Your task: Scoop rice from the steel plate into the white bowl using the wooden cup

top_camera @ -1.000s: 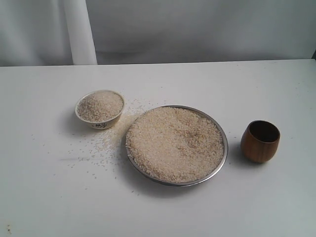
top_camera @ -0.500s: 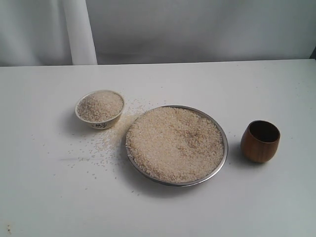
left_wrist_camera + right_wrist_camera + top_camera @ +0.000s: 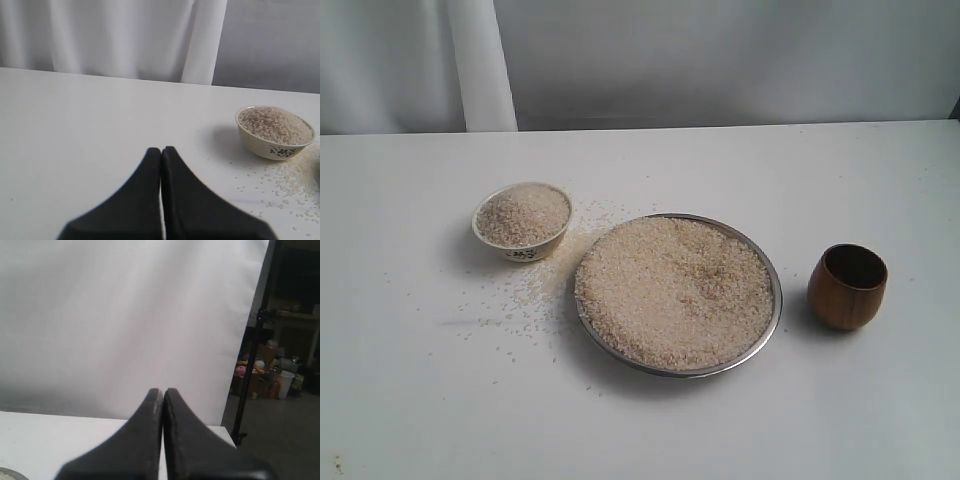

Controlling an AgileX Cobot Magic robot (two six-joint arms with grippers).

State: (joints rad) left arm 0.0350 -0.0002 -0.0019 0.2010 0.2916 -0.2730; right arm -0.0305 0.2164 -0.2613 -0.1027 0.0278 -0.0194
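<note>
Tabletop (image 3: 75,125): white bowl (image 3: 254,143) sits well beyond closed left gripper (image 3: 161,149).

White matte tabletop (image 3: 420,400) fills lower part of exterior view; far edge straight, running full width. Behind far edge: pale grey-white curtain (image 3: 720,60) in soft folds, one brighter white fold (image 3: 480,65) toward far left corner. Light even, diffuse. Right wrist view: white backdrop sheet (image 3: 125,315), black stand pole (image 3: 252,365) at its edge. Beyond pole: dim room, grey floor (image 3: 285,440), cluttered boxes (image 3: 260,380), white bucket (image 3: 286,383), dark shelf (image 3: 295,315).
</note>
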